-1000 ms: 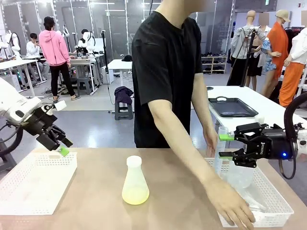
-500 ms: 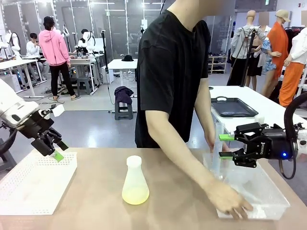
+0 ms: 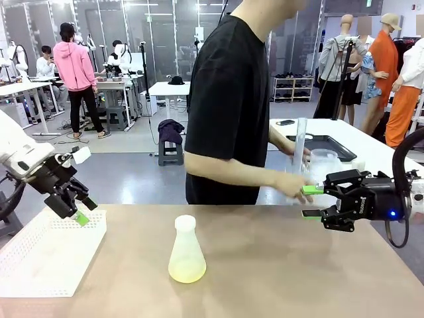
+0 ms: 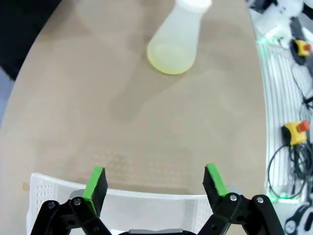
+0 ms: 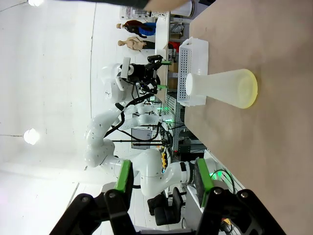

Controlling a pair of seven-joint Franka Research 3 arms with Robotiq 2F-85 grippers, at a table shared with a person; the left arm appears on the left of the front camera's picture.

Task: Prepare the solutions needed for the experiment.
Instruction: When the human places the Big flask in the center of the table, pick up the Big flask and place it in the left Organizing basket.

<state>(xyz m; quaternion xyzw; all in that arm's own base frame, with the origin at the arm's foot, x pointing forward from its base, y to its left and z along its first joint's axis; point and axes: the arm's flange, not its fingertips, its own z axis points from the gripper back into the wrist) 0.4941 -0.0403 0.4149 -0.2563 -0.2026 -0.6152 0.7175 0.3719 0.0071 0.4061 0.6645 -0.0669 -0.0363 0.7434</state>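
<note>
2 grippers are in view, and you have nothing in either. Your left gripper hangs above the far edge of the white basket at the table's left end. Its fingers are spread to their widest, and the left wrist view shows the gap between them clear, with the basket's rim beneath.

Your right gripper is held level over the table's right side, fingers parted about halfway with nothing gripped. The person's hand sits just beside its upper green pad; contact cannot be confirmed. That person holds a tall clear cylinder, with a clear beaker close behind it.

The solutions lie as a shallow pale yellow layer in the bottom of 1 conical flask. It stands upright near the table's middle, well apart from both grippers.
</note>
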